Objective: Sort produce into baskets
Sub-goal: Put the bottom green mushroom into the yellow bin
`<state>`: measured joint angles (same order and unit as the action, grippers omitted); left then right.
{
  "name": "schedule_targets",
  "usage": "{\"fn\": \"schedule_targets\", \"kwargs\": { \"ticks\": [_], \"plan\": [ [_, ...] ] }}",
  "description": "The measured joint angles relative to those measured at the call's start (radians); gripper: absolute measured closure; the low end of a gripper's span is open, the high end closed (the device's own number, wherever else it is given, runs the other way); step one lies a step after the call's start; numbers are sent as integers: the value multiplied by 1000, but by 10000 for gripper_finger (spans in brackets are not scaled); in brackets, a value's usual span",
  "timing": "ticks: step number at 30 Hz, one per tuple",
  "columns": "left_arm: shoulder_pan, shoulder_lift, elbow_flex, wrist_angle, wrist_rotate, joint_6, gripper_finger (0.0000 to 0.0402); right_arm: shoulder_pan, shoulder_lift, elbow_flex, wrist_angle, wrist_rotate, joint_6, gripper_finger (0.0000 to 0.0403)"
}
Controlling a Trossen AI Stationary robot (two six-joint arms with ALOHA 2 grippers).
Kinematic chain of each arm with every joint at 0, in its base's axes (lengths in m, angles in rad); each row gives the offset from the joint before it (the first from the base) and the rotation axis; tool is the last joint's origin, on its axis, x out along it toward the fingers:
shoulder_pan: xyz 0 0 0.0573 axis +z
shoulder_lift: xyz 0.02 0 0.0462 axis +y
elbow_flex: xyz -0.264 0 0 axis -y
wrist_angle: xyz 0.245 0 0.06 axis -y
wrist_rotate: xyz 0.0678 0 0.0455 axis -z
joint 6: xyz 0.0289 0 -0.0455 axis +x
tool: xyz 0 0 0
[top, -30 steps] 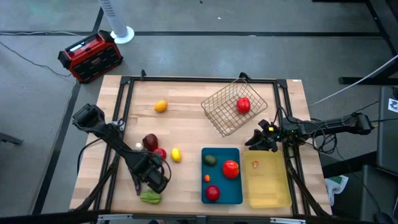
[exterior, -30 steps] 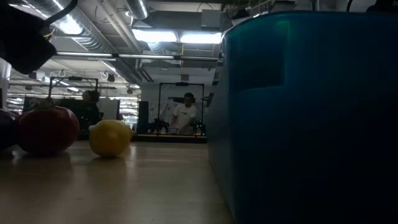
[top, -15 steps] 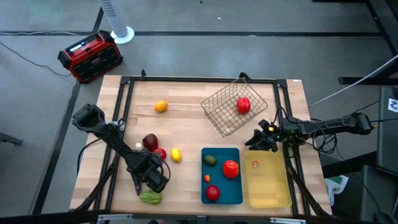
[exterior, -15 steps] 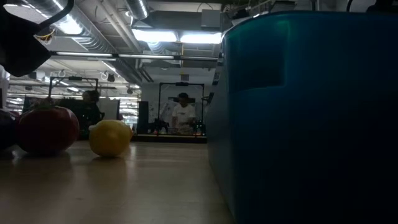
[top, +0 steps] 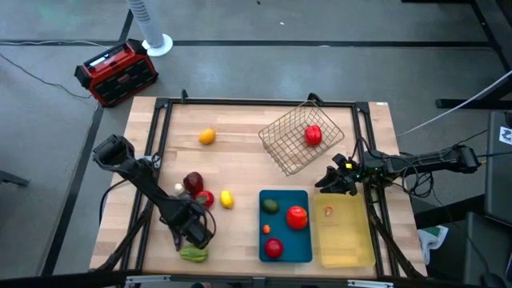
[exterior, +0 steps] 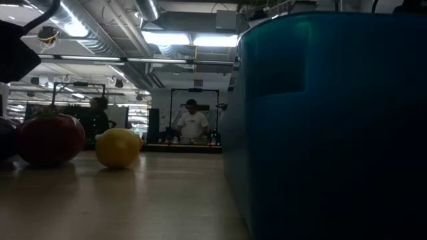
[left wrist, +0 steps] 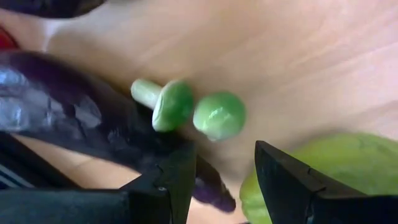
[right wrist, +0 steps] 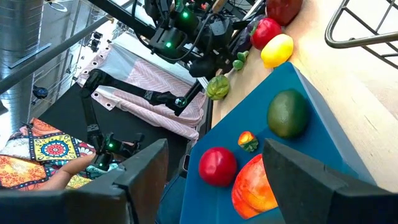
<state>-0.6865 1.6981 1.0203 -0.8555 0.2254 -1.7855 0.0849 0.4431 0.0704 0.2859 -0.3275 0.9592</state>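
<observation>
The green pepper lies beside the left hand.

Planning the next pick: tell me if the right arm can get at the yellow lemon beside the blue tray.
Probably yes: the right gripper hangs open beside the blue tray, and bare tabletop surrounds the lemon.

Low view: blue tray fills the right side, cut off by the frame and hiding everything behind it. Dark purple produce cut at the edge. Left wrist view: green vegetable cropped below.
</observation>
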Motion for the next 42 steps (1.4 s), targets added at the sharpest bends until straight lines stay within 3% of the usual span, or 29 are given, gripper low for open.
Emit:
{"fn": "schedule_targets", "kwargs": {
  "ticks": [13,23,42],
  "plan": [
    [2,63,0,11,-30,11,245,0,0,0,-5,4,0,145],
    [29,63,0,28,-52,22,307,0,0,0,-5,5,-5,145],
    [256,-54,0,120,-58,311,304,0,0,0,-4,6,-51,146]
  ]
}}
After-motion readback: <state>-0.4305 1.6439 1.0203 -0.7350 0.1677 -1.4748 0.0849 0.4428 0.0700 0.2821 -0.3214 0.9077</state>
